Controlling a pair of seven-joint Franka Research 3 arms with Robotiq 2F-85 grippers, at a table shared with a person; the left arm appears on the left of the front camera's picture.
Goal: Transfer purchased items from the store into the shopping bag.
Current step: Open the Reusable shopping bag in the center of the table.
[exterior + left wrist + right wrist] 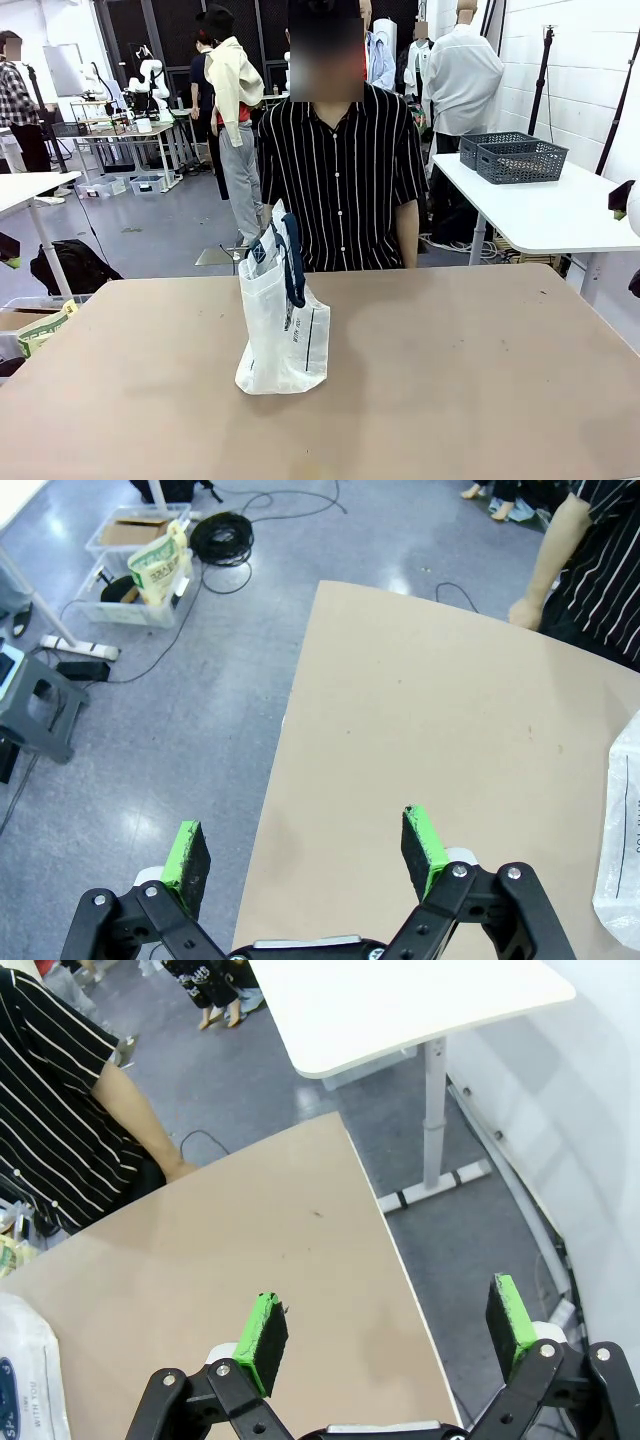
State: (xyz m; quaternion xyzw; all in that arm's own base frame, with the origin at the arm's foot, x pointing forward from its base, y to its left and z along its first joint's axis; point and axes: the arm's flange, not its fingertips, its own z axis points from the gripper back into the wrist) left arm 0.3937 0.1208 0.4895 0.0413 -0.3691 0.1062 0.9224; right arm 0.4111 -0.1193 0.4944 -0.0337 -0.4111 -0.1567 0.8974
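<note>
**Operator:** What stands around the bag, and what is in the way?

**Describer:** Your translucent whitish plastic shopping bag with dark navy strap handles [283, 320] stands upright on the tan table top [470, 380], a little left of centre and toward the far side. A person in a black shirt with thin white stripes [340, 170] stands at the far edge, just behind it. In the left wrist view, one of the person's hands [523, 613] hangs at that far edge. Between you and the bag the table top is bare.

**Operator:** And my grippers?

**Describer:** Your left gripper [303, 845] hangs over the table's left edge, with one pad over the floor. Its jaws are spread wide and hold nothing. Your right gripper [388, 1318] hangs over the right edge, also spread wide and empty-handed. Both are well apart from the bag.

**Operator:** The surface and the room?

**Description:** The top is matt and lightly scuffed, and the floor is glossy grey. On the far right, a white table [560, 215] carries two dark grey lattice plastic baskets [515, 157]. On the floor to the left lie a clear plastic bin [110, 605], a green-and-white pouch [160, 565] and coiled black cables [222, 535].

**Operator:** Any writing?

**Describer:** The bag carries a line of dark print running up its side, too small to read from the front. The right wrist view shows a blue oval logo and words that look like "WITH YOU".
</note>
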